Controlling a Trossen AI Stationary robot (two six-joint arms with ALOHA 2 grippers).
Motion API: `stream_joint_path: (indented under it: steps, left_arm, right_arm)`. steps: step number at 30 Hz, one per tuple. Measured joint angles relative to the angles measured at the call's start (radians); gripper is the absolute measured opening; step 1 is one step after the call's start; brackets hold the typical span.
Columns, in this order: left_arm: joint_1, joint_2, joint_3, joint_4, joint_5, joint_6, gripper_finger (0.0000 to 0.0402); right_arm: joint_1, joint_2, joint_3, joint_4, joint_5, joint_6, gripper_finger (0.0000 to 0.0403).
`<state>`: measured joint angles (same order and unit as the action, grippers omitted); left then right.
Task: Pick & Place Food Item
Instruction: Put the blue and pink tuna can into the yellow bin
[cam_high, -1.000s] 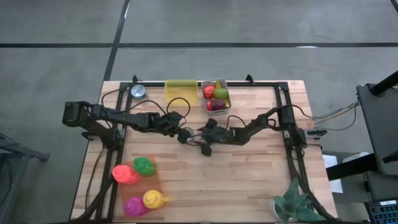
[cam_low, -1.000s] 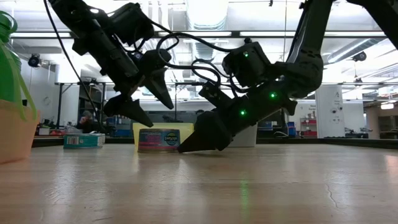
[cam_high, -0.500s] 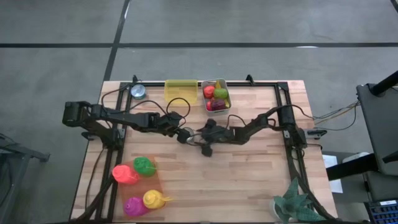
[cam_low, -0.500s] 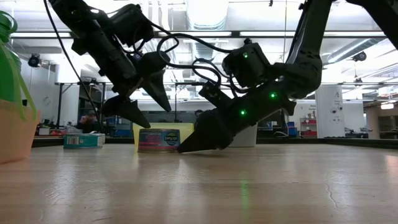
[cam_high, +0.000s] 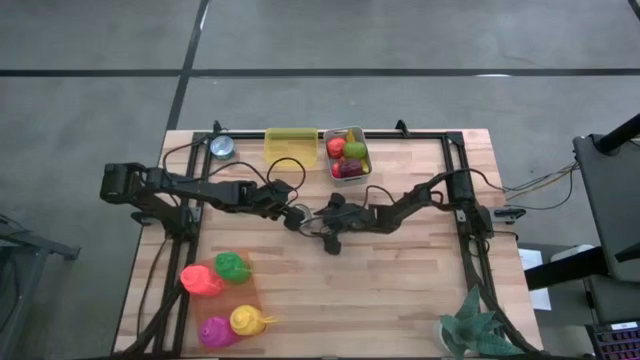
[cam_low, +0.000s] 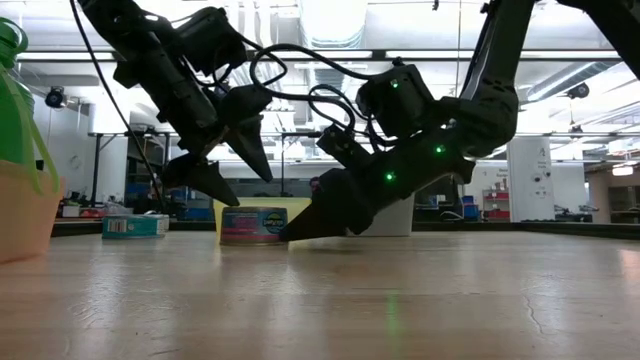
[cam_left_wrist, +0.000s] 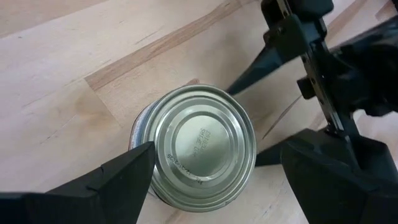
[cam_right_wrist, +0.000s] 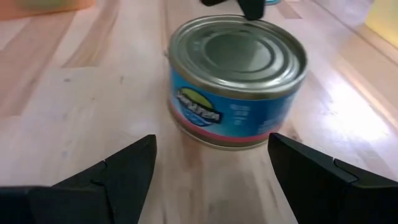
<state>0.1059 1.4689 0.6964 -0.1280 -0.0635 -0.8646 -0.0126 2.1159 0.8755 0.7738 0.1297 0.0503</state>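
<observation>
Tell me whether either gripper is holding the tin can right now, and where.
Nothing is held. The left gripper straddles the can from above, open; the right gripper, open, faces it.

Silver-topped can (cam_right_wrist: 237, 81), blue label, pink band

Left end effector (cam_high: 297, 218) open, right end effector (cam_high: 325, 233) open, tips seemingly apart

Wooden table (cam_high: 400, 290): can (cam_right_wrist: 236, 81), yellow tub (cam_high: 290, 143), food tray (cam_high: 347, 153).
</observation>
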Motion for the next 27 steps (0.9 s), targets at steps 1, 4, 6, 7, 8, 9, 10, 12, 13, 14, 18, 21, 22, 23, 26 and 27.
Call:
stream_joint_path:
  steps: [1,4,6,7,8,9,10,12,13,14,18,21,22,23,26,27]
  left_arm:
    - [0.000,0.000,0.000,0.000,0.000,0.000,0.0353]
    - [0.000,0.000,0.000,0.001,0.000,0.000,0.0353]
    - [0.000,0.000,-0.001,0.005,0.000,0.000,0.0353]
    - [0.000,0.000,-0.001,0.005,0.000,0.000,0.0353]
    - [0.000,0.000,-0.001,0.005,-0.001,0.000,0.0353]
    - [0.000,0.000,-0.001,0.004,-0.005,0.000,0.0353]
    - [0.000,0.001,-0.001,0.003,-0.016,0.000,0.0353]
    - [0.000,0.001,-0.003,0.003,-0.037,0.000,0.0353]
    - [0.000,0.001,-0.004,0.003,-0.045,0.000,0.0353]
    - [0.000,0.001,-0.006,0.004,-0.049,0.000,0.0353]
    - [0.000,0.001,-0.014,0.009,-0.053,0.000,0.0353]
    - [0.000,0.001,-0.014,0.008,-0.052,0.000,0.0353]
    - [0.000,0.001,-0.014,0.008,-0.052,0.000,0.0353]
    - [0.000,0.001,-0.015,0.007,-0.052,0.000,0.0353]
    - [0.000,0.001,-0.015,0.008,-0.052,0.000,0.0353]
    - [0.000,0.001,-0.015,0.008,-0.052,0.000,0.0353]
  right_arm:
    - [-0.001,0.000,0.000,0.000,0.000,0.001,0.0306]
    - [-0.002,0.000,0.001,0.000,0.001,0.002,0.0306]
    - [-0.001,0.000,0.001,0.000,0.001,0.002,0.0306]
    - [-0.001,0.000,0.001,0.000,0.001,0.002,0.0306]
    - [-0.001,0.000,0.001,0.000,0.001,0.002,0.0306]
    - [-0.001,0.000,0.001,0.001,0.001,0.002,0.0306]
    - [-0.001,0.000,0.001,0.001,0.001,0.002,0.0306]
    - [-0.001,0.000,0.001,0.001,0.001,0.002,0.0306]
    - [-0.001,0.000,0.002,0.001,0.001,0.002,0.0306]
    - [-0.001,0.000,0.003,0.001,0.001,0.002,0.0306]
    - [-0.001,0.000,0.013,0.001,0.001,-0.001,0.0306]
    - [-0.001,0.000,0.019,0.001,0.001,-0.001,0.0306]
    - [-0.001,0.000,0.021,0.001,0.001,-0.001,0.0306]
    - [-0.001,0.000,0.022,0.001,0.001,-0.001,0.0306]
    - [-0.001,0.000,0.022,0.000,0.001,-0.001,0.0306]
    - [-0.001,0.000,0.022,0.000,0.001,-0.001,0.0306]
